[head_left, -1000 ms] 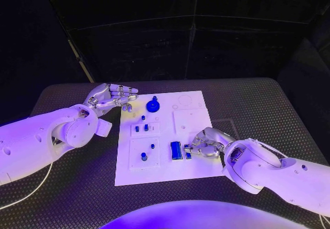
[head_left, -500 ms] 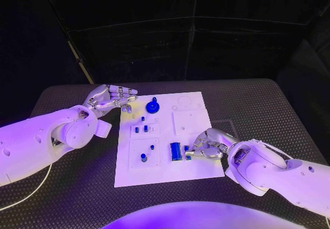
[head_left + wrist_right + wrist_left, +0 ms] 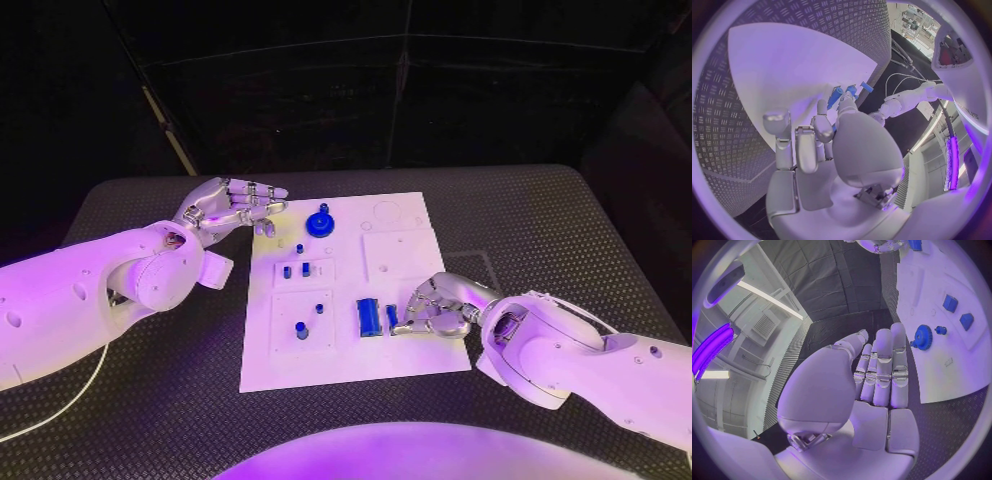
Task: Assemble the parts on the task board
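Head view: the white task board [image 3: 411,215] lies in the middle of the black tabletop [image 3: 577,230]. The left hand [image 3: 231,208] hovers at the board's far left corner, fingers loosely curled with nothing in them, just beside a round blue gear [image 3: 320,222] that stands on the board. Nearer along the board sit small blue pegs [image 3: 296,270] in a raised square, and two more blue pegs [image 3: 302,329] in the square nearer still. The right hand [image 3: 440,308] hovers above the board's near right edge, its fingers bent in toward a blue block [image 3: 369,318] and a smaller blue piece [image 3: 391,318] beside it; whether it grips the small piece I cannot tell. Left wrist view: the left hand [image 3: 876,377] shows its fingers straight and close together, holding nothing, with the gear [image 3: 922,336] and several blue pegs [image 3: 950,303] on the board [image 3: 942,375] to the right of the fingertips. Right wrist view: the right hand [image 3: 817,140] lies over the board [image 3: 786,65], fingers [image 3: 803,146] curled, their tips toward the blue parts [image 3: 837,96], which are largely hidden behind the hand.
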Controlling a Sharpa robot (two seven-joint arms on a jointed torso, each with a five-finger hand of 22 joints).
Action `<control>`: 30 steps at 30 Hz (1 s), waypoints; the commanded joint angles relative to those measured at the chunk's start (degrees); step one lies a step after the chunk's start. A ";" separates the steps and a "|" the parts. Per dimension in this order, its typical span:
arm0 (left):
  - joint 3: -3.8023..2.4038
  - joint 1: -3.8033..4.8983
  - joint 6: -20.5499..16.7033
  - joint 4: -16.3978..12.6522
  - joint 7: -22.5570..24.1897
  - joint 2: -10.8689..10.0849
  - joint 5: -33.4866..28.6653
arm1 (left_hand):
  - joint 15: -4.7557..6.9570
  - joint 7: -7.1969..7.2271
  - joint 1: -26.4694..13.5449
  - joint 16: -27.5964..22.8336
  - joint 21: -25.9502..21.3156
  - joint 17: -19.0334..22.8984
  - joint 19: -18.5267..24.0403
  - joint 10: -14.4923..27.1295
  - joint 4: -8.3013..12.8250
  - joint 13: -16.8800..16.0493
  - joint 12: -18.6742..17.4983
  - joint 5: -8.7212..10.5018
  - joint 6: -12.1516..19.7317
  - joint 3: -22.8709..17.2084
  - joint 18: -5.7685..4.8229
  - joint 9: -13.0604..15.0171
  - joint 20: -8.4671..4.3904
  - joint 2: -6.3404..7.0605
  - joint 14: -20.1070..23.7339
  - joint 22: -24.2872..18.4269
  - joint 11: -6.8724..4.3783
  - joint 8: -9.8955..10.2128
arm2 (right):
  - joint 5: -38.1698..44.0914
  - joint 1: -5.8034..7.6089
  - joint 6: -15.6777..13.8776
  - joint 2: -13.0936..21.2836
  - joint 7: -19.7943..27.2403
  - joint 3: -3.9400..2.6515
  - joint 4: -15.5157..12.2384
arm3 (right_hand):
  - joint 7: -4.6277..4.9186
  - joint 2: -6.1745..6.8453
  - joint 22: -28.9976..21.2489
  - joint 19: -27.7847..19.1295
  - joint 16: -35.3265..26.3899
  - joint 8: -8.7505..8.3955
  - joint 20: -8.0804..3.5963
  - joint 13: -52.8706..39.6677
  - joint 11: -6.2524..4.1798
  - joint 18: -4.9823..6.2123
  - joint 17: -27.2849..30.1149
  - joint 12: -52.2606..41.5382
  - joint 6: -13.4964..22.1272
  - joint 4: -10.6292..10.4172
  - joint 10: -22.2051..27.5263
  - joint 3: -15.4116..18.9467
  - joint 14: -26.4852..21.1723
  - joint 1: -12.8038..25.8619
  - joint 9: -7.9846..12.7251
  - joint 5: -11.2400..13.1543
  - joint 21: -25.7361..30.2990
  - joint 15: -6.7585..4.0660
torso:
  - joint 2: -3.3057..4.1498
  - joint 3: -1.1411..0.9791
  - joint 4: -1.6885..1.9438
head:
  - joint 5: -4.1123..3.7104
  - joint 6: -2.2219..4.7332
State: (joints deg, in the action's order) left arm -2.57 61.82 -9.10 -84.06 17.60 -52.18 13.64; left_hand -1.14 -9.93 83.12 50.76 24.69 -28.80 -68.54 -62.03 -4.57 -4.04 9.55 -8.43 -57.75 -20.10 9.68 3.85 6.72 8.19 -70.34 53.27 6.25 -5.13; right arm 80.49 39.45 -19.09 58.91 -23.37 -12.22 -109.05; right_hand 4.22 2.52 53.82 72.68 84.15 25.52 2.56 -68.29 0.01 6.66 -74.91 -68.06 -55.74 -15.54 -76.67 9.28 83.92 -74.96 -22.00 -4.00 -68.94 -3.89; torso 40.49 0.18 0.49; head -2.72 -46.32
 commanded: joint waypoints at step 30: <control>-0.05 0.05 0.69 -0.19 0.09 0.01 -0.22 | -0.03 0.03 -0.15 -0.22 -0.35 0.08 0.37 0.56 0.20 -0.06 0.23 -0.03 0.04 -0.02 0.74 0.06 0.06 -0.51 0.42 -0.08 0.03 -0.03 | -0.62 0.06 -0.51 -2.33 -0.05 0.00 2.11 | -0.23 -1.05 -0.24 -0.31 -0.21 0.91 -0.08 -0.36 -0.26 0.33 -5.33 -0.37 -0.56 0.10 -0.53 1.92 4.12 -1.98 -0.71 -0.86 0.41 -0.06 | -0.12 -0.05 -0.11 | 0.27 -0.83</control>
State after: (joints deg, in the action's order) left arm -2.57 61.81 -9.02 -84.16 17.53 -52.21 13.64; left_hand -1.14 -9.93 83.12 50.76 24.69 -28.80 -68.54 -62.03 -4.57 -4.04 9.55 -8.43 -57.75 -20.10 9.68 3.85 6.72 8.19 -70.34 53.28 6.25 -5.13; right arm 81.09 39.51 -18.75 56.44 -24.55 -12.26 -106.67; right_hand 3.81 1.21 53.61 72.68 84.15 26.61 2.56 -68.72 -0.41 6.67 -74.90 -68.59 -56.56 -15.46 -77.08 10.94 83.92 -76.65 -22.61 -4.71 -68.76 -3.89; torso 40.42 0.19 0.46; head -2.46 -47.19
